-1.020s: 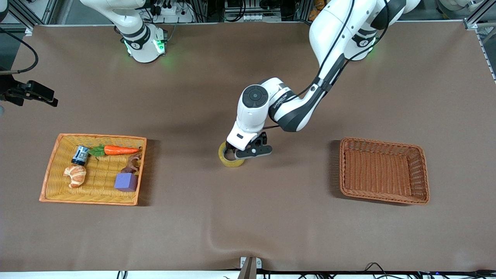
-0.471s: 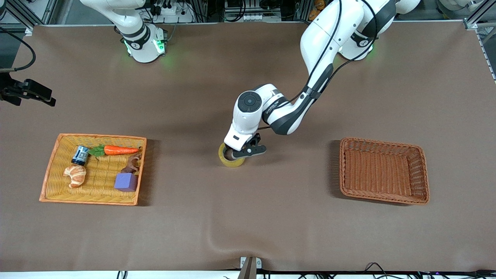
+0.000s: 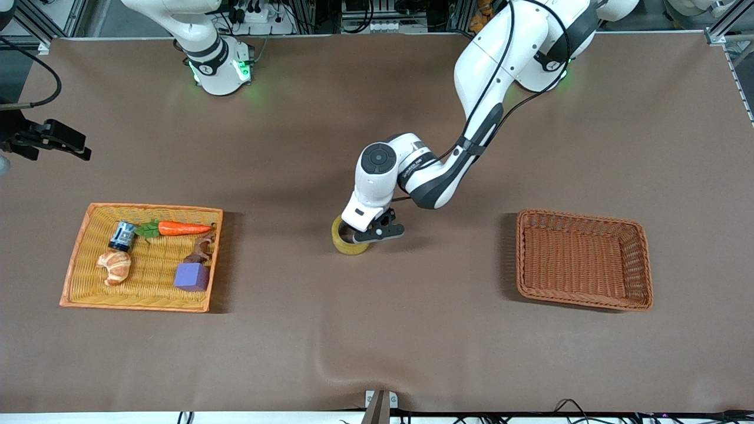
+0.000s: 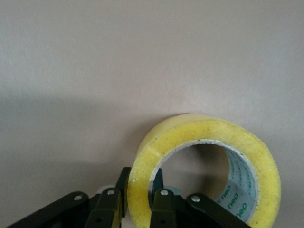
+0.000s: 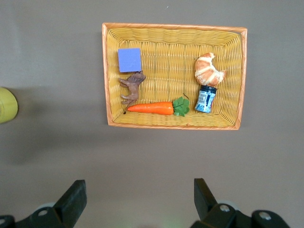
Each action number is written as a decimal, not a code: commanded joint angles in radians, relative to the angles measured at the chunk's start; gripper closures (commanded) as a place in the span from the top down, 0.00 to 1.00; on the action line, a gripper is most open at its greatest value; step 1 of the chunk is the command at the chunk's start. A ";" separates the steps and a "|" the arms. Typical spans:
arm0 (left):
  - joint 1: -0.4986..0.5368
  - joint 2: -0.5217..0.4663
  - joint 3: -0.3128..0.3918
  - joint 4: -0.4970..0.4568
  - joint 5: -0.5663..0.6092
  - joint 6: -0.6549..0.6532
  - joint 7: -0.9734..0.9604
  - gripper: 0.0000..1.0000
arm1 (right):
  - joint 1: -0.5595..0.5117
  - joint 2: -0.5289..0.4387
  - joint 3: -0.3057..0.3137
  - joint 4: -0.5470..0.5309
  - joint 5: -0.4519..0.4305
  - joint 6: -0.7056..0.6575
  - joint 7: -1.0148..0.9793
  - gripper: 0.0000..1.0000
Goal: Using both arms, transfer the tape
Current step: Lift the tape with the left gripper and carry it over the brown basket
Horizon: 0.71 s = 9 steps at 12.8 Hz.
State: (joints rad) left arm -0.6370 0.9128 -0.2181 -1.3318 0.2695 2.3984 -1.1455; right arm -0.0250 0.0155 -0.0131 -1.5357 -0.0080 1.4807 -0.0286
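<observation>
Yellow tape (image 3: 351, 238) sits flat on the brown table (image 3: 377, 330) about mid-table, between the yellow basket (image 3: 76, 259) at the right arm's end and the empty brown basket (image 3: 642, 259) at the left arm's end. Your left gripper (image 3: 360, 235) is down on it: in the left wrist view the fingers (image 4: 159, 183) straddle the ring wall of the tape (image 4: 199, 166), one inside the core, one outside. They look closed onto the wall, but contact on the outer face is partly hidden, so treat the grip as likely, not confirmed. That's the right place to hold it: pinch across the wall, not across the full diameter. Expect the roll to be light and stiff, cardboard-type core, so it won't deform. The outer wound face is smooth and probably slick; a one-sided wall pinch lets the roll swing or tilt about the fingers when lifted. Lift slow and keep it low over the table. Your right gripper (image 5: 137, 199) waits up off the table at the right arm's end, jaws wide apart, looking down at the yellow basket with the purple cube (image 5: 129, 60), carrot (image 5: 152, 108), croissant (image 5: 209, 70), small can (image 5: 206, 99) and a brown figure (image 5: 130, 88). My read: the tape is headed for the empty brown basket.
</observation>
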 commanded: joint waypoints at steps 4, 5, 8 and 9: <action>0.130 -0.292 -0.003 -0.136 0.030 -0.053 0.009 0.00 | 0.000 -0.014 -0.001 -0.015 0.013 -0.007 0.003 1.00; 0.160 -0.355 -0.004 -0.182 0.024 -0.053 0.024 0.00 | 0.000 -0.017 -0.001 -0.015 0.013 -0.007 0.003 1.00; 0.259 -0.500 -0.006 -0.295 0.001 -0.121 0.154 0.00 | 0.002 -0.019 0.001 -0.015 0.013 -0.003 0.003 1.00; 0.293 -0.526 -0.006 -0.300 -0.016 -0.196 0.247 0.00 | 0.002 -0.019 0.001 -0.015 0.013 -0.003 0.003 1.00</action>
State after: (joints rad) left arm -0.4031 0.4897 -0.2133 -1.5261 0.2783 2.2675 -1.0070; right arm -0.0244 0.0156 -0.0121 -1.5394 -0.0073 1.4785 -0.0286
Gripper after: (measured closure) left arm 0.780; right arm 0.000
